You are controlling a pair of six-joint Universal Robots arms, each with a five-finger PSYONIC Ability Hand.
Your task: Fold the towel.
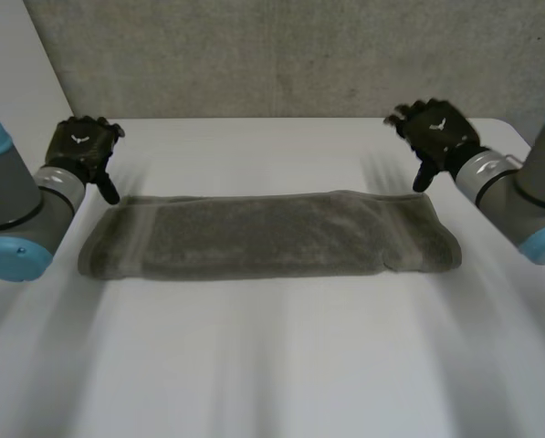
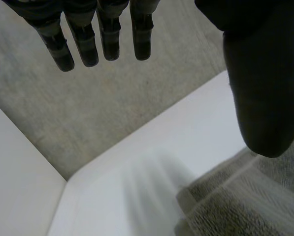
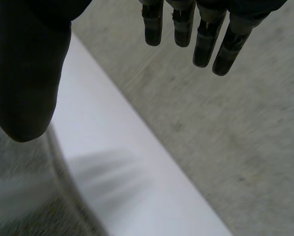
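A grey towel (image 1: pixel 267 234) lies on the white table (image 1: pixel 272 356) as a long folded strip running left to right. My left hand (image 1: pixel 83 151) hovers just beyond the towel's far left corner, its fingers (image 2: pixel 102 34) straight and apart from the thumb (image 2: pixel 265 88), holding nothing. That corner of the towel (image 2: pixel 245 201) shows under the thumb. My right hand (image 1: pixel 436 132) hovers past the far right corner, likewise open, with its fingers (image 3: pixel 196 29) straight and the towel's edge (image 3: pixel 18 196) below its thumb (image 3: pixel 26 73).
A bare grey wall (image 1: pixel 281 55) rises behind the table's far edge. Bare white table lies in front of the towel, toward me.
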